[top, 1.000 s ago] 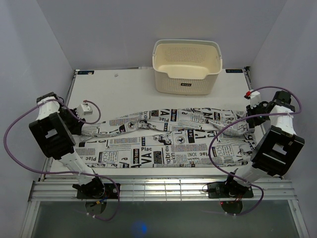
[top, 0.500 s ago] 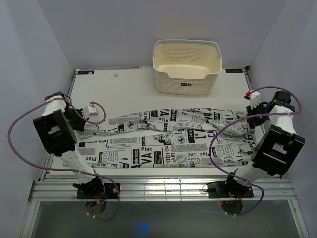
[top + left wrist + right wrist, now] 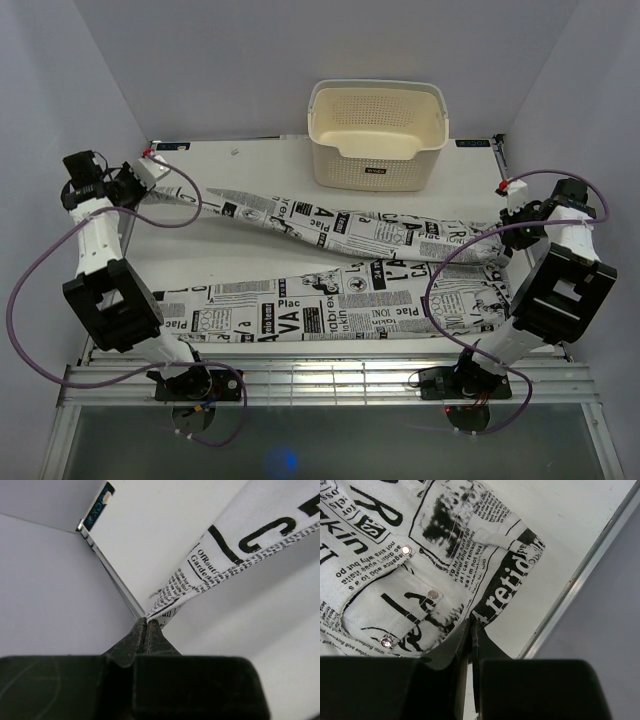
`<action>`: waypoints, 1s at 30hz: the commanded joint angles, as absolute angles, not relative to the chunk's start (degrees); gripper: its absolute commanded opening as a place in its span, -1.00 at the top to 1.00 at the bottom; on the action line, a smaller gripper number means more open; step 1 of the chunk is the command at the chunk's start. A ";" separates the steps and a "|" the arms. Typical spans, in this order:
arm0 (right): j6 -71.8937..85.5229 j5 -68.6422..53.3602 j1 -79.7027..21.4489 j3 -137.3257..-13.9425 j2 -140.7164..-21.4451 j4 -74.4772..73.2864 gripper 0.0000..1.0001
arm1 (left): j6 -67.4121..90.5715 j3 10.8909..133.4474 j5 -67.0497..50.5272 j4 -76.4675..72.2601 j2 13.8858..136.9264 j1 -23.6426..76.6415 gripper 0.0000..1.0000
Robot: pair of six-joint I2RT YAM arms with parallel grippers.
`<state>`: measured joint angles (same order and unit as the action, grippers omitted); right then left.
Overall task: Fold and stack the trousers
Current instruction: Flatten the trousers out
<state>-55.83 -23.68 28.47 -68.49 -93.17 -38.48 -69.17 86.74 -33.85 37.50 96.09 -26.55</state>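
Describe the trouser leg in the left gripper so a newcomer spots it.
Find the cream perforated basket at the table's far edge. In front of it, one leg of the newspaper-print trousers stretches toward the far-left corner, pinched by the left gripper. The other leg lies flat along the near edge.

Cream perforated basket (image 3: pixel 345 160) upright at the far middle of a white table (image 3: pixel 250 168), small dark label (image 3: pixel 376 171) on its near wall, plain grey walls (image 3: pixel 220 70) around, slatted metal rail (image 3: pixel 320 378) along the near edge
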 commanded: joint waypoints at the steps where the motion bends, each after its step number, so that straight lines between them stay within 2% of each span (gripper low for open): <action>1: -57.56 -20.84 28.83 -69.17 -93.95 -36.91 0.84 | -73.11 71.05 -36.74 29.00 88.43 -29.70 1.00; 7: -60.29 -15.30 28.83 -67.41 -97.38 -37.09 0.84 | -82.44 52.41 -28.49 30.59 89.20 -33.31 1.00; 10: -60.47 -12.22 28.83 -68.29 -100.10 -37.97 0.84 | -82.62 50.19 -26.28 32.86 92.81 -34.53 1.00; 14: -60.29 -10.90 28.92 -68.73 -99.85 -37.62 0.84 | -85.86 49.92 -30.14 37.87 91.59 -37.52 1.00; 18: -59.42 -10.29 28.92 -70.13 -99.76 -37.35 0.84 | -93.50 49.22 -32.26 48.04 87.55 -39.20 1.00; 23: -59.06 -9.58 29.00 -70.40 -99.23 -36.82 0.85 | -104.15 45.62 -31.47 53.87 79.22 -40.34 1.00; 24: -60.28 -9.93 28.92 -70.23 -99.05 -37.52 0.84 | -104.24 44.75 -31.20 53.88 77.97 -40.34 0.92; 25: -61.16 -10.11 28.92 -70.05 -98.97 -38.57 0.85 | -103.72 44.74 -31.11 53.88 76.91 -40.34 0.72; 26: -62.22 -10.72 28.83 -70.48 -99.14 -40.15 0.63 | -101.27 45.26 -31.03 54.14 75.69 -40.34 0.31; 28: -63.45 -11.42 28.92 -70.66 -98.88 -43.15 0.00 | -97.49 49.64 -32.77 55.89 75.59 -40.78 0.17; 29: -63.89 -11.77 28.92 -70.66 -97.75 -43.50 -0.39 | -92.95 52.18 -34.52 56.94 76.20 -41.39 0.12; 30: -64.16 -13.43 28.92 -70.66 -96.95 -44.03 -0.46 | -90.99 55.17 -38.63 60.43 78.55 -42.09 0.06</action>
